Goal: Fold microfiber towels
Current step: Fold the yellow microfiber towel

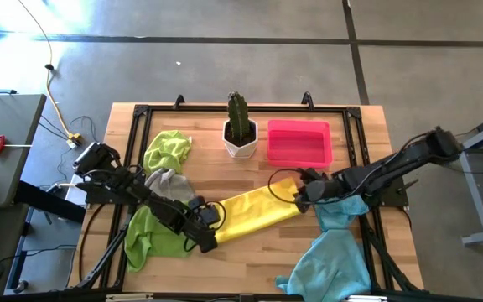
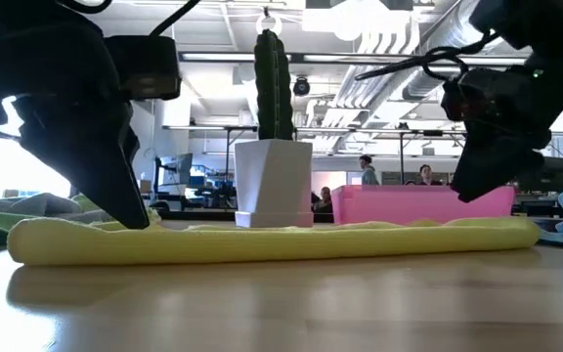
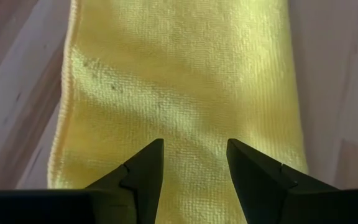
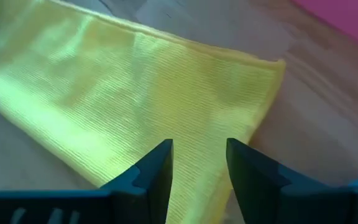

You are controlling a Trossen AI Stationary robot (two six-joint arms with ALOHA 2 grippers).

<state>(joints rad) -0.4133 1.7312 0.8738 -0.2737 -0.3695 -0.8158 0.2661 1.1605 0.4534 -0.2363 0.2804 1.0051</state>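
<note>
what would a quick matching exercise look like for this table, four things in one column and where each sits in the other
Things:
1. yellow towel
2. pink tray
3. cactus pot
4. light blue towel

Places:
A. far edge, right of the cactus pot
B. near right corner, partly over the table edge
C. folded into a long strip at the centre, between the two pincers
D. far edge, middle, left of the tray

Pairs: 1-C, 2-A, 3-D, 4-B

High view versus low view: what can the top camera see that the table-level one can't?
Only the high view shows the lime green towel, the grey towel and the big light blue towel in full. Only the low view shows people in the room behind. Both show the yellow towel, cactus pot and pink tray.
</note>
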